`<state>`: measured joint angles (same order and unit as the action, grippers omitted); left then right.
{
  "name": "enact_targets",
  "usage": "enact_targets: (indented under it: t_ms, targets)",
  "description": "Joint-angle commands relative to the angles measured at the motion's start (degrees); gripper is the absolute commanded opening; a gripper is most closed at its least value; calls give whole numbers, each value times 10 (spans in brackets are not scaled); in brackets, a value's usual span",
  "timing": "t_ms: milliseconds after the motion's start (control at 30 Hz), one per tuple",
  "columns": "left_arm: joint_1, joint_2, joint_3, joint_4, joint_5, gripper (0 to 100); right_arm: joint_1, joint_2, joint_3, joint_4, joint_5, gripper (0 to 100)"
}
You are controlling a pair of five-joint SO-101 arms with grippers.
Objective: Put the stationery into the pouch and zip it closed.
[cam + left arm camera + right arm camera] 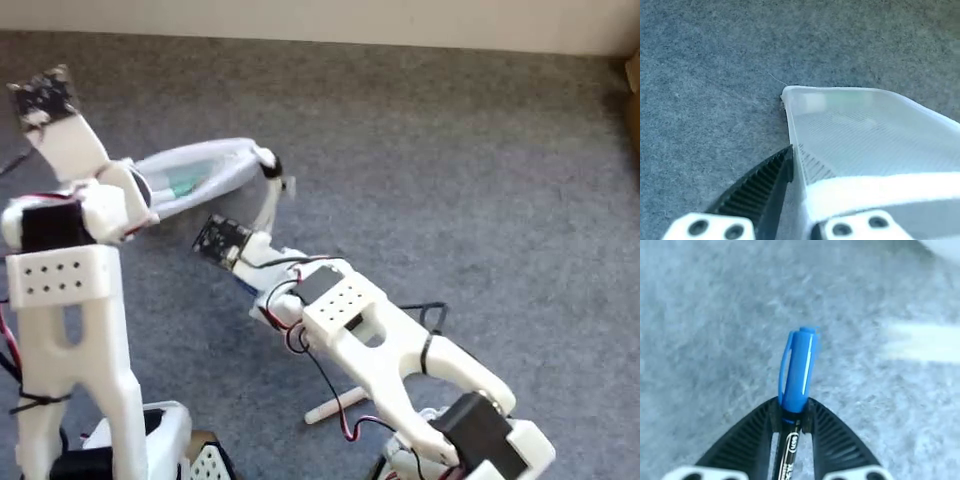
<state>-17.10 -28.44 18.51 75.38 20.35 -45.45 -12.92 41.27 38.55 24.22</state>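
A translucent white pouch (205, 170) is held up over the grey carpet at the back left, with something green (184, 186) showing inside it. My left gripper (792, 170) is shut on the pouch (860, 135) at its edge, the black finger (760, 187) outside the wall. A blue-capped pen (799, 365) sticks out cap-first from my right gripper (792, 407), which is shut on it low over the carpet. In the high view the right arm's wrist (225, 240) sits just in front of the pouch, with a bit of blue pen (245, 286) under it.
A thin white strip (270, 205) hangs from the pouch's right end toward the right wrist. A white stick-like item (335, 405) lies on the carpet by the right arm's base. Bare carpet (480, 180) stretches to the right and back.
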Motion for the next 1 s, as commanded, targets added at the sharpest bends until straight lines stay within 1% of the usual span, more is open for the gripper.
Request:
enact_targets:
  t_ms: [0, 167, 267, 467, 567, 733, 967]
  targets:
    - [34, -80, 58, -6, 4, 34, 11, -48, -4, 3, -30, 4]
    - [40, -123, 101, -48, -18, 34, 12, -95, 10, 5, -33, 4]
    - [41, -124, 101, -50, -19, 34, 8, -136, 30, 3, -33, 4]
    - [73, -124, 103, -48, -21, 34, 3, -233, 67, 2, -34, 4]
    - [73, -124, 103, -48, -21, 34, 3, -278, 79, 2, -71, 4]
    - [73, -124, 103, -48, -21, 34, 3, -336, 80, 2, -106, 4]
    - [71, -124, 104, -51, -21, 34, -10, -407, 107, 1, -117, 4]
